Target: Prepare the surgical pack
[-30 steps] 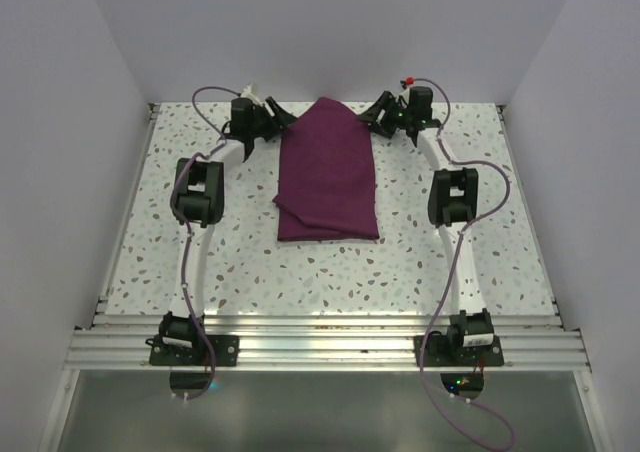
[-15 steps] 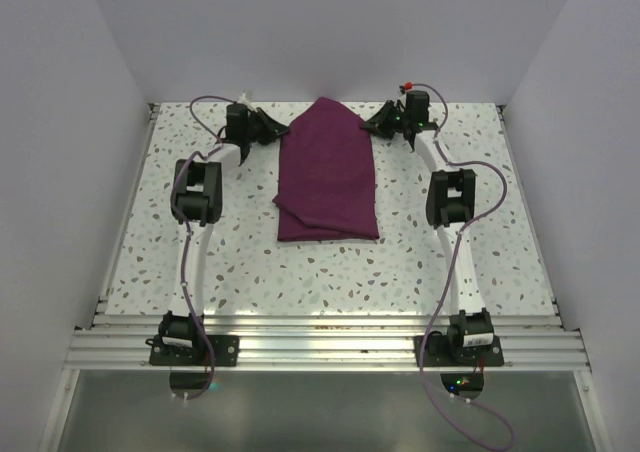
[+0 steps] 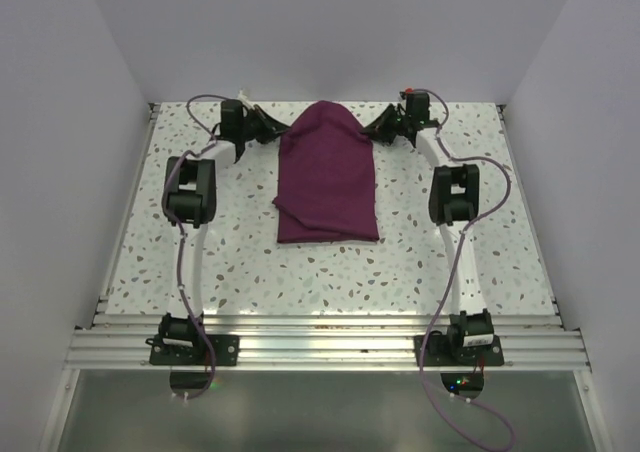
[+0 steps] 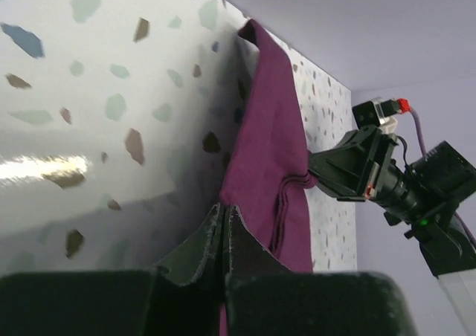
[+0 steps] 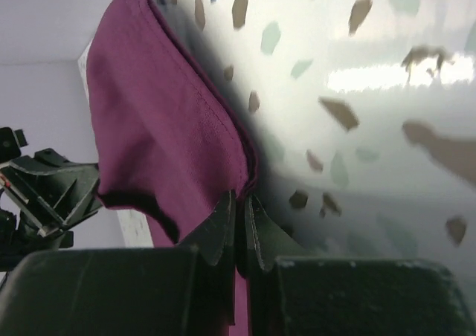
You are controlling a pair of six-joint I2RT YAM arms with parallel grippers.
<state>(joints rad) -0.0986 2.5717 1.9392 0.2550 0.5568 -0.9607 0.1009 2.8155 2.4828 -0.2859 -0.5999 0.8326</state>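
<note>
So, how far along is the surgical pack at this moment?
Done: little; the purple cloth lies folded on the table. In hand: left fingers and right fingers are shut on its far end, one each side. Left: probably spreading and loading it; no other pack items are in view.

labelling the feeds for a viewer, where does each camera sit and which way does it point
Top external: above and behind the arms, looking down on the table and purple cloth; both arms show whole.
Left wrist: low over the table, looking along the shut left gripper at the cloth's edge; right gripper opposite.
Right wrist: the mirror view, along the right gripper; left gripper opposite.
Shared: both wrist views show the cloth and the other gripper.
</note>
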